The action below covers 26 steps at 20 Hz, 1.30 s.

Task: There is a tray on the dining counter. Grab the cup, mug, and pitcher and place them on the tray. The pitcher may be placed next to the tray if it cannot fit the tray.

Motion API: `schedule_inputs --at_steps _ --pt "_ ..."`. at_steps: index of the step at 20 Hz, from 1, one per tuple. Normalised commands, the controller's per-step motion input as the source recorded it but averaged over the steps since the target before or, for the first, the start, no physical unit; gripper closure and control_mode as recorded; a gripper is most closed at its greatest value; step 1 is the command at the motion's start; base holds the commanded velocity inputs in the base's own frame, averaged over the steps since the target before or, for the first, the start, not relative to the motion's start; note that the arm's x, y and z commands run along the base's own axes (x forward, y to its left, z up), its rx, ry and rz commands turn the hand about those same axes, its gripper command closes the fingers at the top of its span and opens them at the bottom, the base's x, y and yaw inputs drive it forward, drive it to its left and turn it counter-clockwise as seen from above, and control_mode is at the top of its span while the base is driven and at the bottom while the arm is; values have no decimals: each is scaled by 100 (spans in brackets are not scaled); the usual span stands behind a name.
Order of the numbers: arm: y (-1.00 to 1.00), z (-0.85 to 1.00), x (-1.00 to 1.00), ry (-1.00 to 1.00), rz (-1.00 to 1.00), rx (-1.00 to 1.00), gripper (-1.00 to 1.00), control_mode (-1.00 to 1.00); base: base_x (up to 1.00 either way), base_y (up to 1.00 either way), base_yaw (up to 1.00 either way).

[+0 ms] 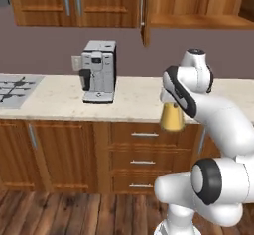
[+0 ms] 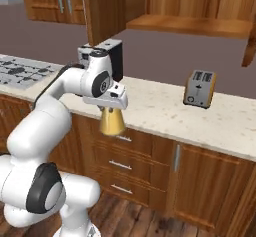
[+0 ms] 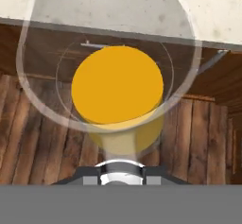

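Observation:
My gripper [image 2: 111, 109] is shut on the handle of the pitcher [image 2: 112, 122], a clear glass carafe with orange liquid. The pitcher [image 1: 172, 119] hangs upright in the air below the hand, in front of the counter's edge and the drawers. In the hand view I look down through the pitcher [image 3: 117, 83] from its neck to its wide base, with the gripper [image 3: 121, 170] at the bottom. The tray, cup, mug and dining counter are out of view.
A long beige counter [image 2: 165, 111] on wooden cabinets carries a coffee machine [image 1: 99, 70], a toaster [image 2: 199, 88] and a stove [image 1: 15, 90]. Drawers [image 1: 144, 162] lie behind the pitcher. Wall cabinets [image 1: 74, 3] hang above, and a wooden floor [image 1: 74, 214] lies below.

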Motion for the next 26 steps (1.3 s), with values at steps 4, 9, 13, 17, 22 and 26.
schedule_inputs --at_steps 4,9,13,17,22,26 --pt "0 0 0 0 0 0 100 100 -53 45 100" --pt "0 0 0 0 0 0 100 100 -34 58 100" --pt "0 0 0 0 0 0 100 100 -38 57 100" --pt "0 0 0 0 0 0 100 100 -23 25 100" --pt "0 0 0 0 0 0 100 100 -5 12 100" --pt "0 0 0 0 0 0 100 100 -1 23 100"
